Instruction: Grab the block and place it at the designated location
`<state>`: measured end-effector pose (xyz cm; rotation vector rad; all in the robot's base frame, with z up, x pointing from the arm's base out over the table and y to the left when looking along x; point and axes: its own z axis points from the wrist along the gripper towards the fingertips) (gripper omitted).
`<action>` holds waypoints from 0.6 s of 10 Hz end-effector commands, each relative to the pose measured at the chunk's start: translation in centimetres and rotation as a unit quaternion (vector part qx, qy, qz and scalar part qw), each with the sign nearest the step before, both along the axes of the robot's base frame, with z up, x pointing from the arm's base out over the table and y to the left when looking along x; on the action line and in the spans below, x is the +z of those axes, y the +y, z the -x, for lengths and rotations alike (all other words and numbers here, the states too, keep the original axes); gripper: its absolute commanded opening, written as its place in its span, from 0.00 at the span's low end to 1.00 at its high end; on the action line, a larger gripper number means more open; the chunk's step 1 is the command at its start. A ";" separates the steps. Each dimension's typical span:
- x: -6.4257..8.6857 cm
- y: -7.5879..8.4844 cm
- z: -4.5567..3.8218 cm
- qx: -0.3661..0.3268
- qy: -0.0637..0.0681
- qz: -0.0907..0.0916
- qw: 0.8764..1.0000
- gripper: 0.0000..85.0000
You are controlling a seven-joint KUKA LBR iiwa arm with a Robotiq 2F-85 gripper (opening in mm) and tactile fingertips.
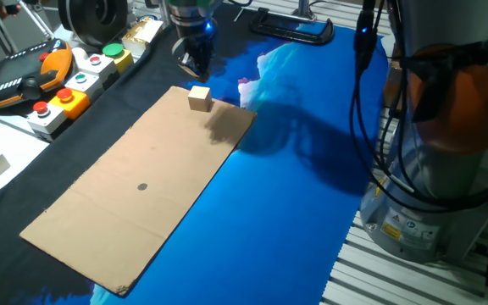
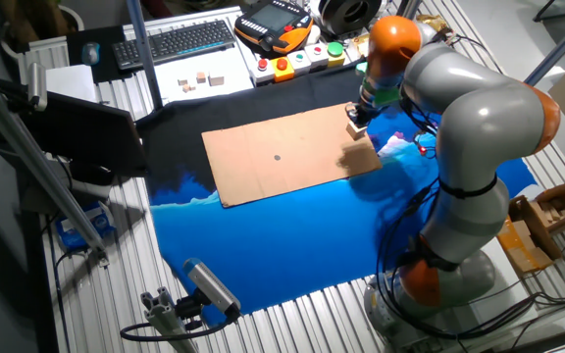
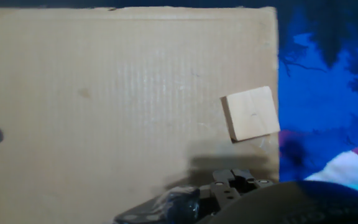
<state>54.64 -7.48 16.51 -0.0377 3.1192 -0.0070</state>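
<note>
While hovering above the block, gripper holds nothing, opening cannot be told

We see the block on the cardboard corner, the hand just above it, the dot far away.

Cardboard sheet flat on cloth-covered table. Block on sheet, just inside one far corner, close to sheet's edge. Dot on same sheet, near middle, well apart from block. Gripper above table just beyond that corner, beside block, not touching. Button boxes and keyboard on table past sheet's long edge.
</note>
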 end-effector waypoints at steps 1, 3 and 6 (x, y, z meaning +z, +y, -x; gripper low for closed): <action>0.0 0.0 -0.01 0.013 -0.002 -0.005 1.000 0.01; -0.1 -1.2 -1.35 0.060 -0.004 -0.006 0.998 0.01; -0.4 -2.2 -2.54 0.076 0.004 0.008 0.997 0.01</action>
